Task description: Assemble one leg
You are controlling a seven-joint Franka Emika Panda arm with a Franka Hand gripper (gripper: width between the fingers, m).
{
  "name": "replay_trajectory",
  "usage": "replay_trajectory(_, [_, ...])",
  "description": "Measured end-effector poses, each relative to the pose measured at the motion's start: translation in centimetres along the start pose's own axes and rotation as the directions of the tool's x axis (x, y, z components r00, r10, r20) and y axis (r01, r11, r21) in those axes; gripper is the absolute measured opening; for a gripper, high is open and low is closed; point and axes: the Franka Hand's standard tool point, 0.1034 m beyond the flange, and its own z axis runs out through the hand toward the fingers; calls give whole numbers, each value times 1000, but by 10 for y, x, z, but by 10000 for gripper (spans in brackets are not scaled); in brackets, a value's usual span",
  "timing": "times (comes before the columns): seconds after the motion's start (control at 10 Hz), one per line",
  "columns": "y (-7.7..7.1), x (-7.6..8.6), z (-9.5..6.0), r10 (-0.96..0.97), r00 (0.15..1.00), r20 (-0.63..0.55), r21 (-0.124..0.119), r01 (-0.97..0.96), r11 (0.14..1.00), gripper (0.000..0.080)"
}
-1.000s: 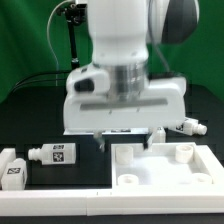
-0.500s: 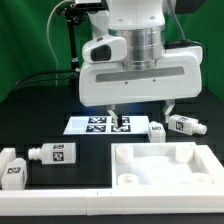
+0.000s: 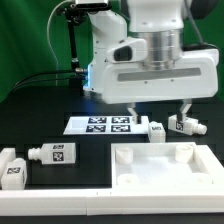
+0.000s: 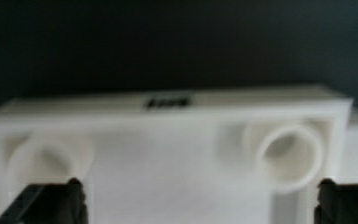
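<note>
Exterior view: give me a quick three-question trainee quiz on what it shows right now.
1. True or false: the gripper is shut on a part.
2. The marker board lies: A) on top of the white panel; B) on the table, beyond the panel; C) between the gripper's fingers.
3. Fill in: the leg showing its tag lies on the exterior view's ____ of the panel.
Key: 1 false; 2 B; 3 left.
</note>
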Motion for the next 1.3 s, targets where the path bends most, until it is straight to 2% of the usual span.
replay_trajectory(0.3, [-2, -2, 1, 72, 997, -1, 0, -72, 997, 649])
replay_trajectory(0.4, [-2, -2, 2, 109, 994, 0, 4, -109, 994, 649])
replay_trajectory(0.5, [1, -1, 6, 193, 981, -9, 22, -192, 981, 649])
replay_trajectory(0.8, [-16, -17, 17, 355, 935, -17, 21, -355, 935, 649])
replay_trajectory(1.0, [-33, -21, 17, 471, 882, -15, 21, -471, 882, 649])
replay_trajectory(1.2, [-36, -22, 18, 526, 851, -8, 27, -525, 850, 649])
replay_trajectory(1.3, [-35, -22, 18, 505, 863, -8, 27, -505, 863, 649])
